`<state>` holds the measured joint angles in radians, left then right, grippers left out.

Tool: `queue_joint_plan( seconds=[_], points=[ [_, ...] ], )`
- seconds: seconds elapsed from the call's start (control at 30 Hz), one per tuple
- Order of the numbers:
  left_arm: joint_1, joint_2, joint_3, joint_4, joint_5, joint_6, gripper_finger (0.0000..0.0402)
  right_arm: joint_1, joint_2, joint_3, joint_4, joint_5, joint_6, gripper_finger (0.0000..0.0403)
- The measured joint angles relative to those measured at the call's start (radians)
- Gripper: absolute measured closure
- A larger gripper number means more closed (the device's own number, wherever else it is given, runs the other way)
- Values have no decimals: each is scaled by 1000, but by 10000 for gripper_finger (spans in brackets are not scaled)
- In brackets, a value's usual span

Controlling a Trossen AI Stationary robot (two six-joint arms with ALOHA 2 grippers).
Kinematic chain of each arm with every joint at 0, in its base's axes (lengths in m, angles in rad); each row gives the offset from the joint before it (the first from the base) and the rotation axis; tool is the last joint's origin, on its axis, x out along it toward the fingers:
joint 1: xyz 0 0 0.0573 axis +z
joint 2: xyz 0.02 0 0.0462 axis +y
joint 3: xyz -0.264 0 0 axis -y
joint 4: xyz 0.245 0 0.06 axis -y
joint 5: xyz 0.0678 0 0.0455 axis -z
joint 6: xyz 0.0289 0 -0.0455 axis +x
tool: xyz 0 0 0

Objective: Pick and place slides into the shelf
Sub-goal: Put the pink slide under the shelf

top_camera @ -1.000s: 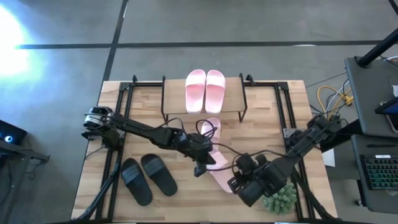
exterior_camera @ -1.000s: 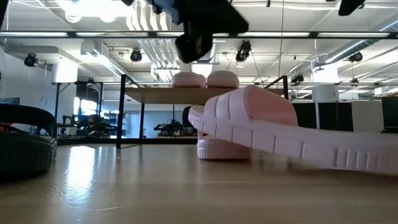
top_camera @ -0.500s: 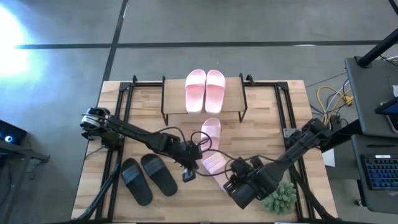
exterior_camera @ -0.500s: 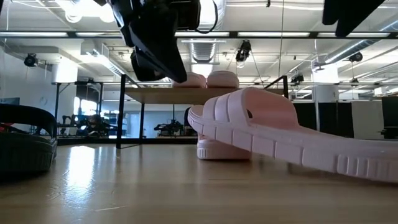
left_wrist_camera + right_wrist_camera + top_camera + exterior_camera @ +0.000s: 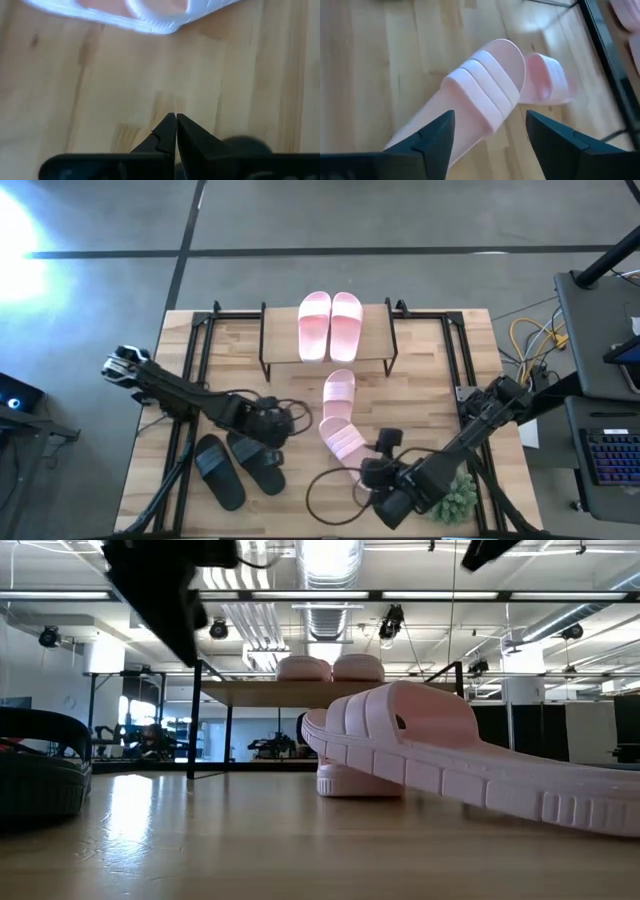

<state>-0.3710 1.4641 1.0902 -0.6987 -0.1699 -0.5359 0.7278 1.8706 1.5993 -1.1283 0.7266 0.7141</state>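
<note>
Two light pink slides [image 5: 330,325] lie side by side on the shelf's wood top [image 5: 375,330] at the far edge. Two more pink slides are on the table: one flat [image 5: 340,388], the other [image 5: 343,438] with one end leaning on it [image 5: 400,730]. Two black slides [image 5: 240,467] lie near the left. My left gripper [image 5: 285,423] is shut, above the table between the black and pink slides [image 5: 175,131]. My right gripper [image 5: 368,472] is open, and in its wrist view its left finger stands in front of the leaning slide's lower part and its right finger to the slide's right, clear of it.
A green plant ball [image 5: 450,495] sits by the near right corner, beside my right arm. A dark cable loop [image 5: 330,498] hangs from my right gripper above the table near the front edge. Black frame rails [image 5: 195,350] run along both sides. One black slide's edge [image 5: 40,775] shows low left.
My left gripper has moved from above the pink slides toward the table's left, ending beside the black slides. My right gripper has moved a little to the left. The leaning pink slide has settled slightly and now lies uncovered.
</note>
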Motion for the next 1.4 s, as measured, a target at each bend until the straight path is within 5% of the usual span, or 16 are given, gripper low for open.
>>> queue_joint_plan(
  seconds=[0.2,0.5,0.9,1.13,1.4],
  points=[
    [-52,-184,-139,3,-105,-155,402,-12,99,-1,40,-19,-183,141],
    [-64,-405,-293,10,-127,-270,402,-33,199,-1,35,1,-200,135],
    [-63,-442,-352,11,-165,-262,402,-165,221,-1,52,-9,-199,166],
    [-63,-431,-363,9,-157,-262,402,-241,221,-1,69,-80,-203,225],
    [-63,-431,-363,10,-157,-260,402,-237,210,-1,61,-121,-204,365]
  ],
)
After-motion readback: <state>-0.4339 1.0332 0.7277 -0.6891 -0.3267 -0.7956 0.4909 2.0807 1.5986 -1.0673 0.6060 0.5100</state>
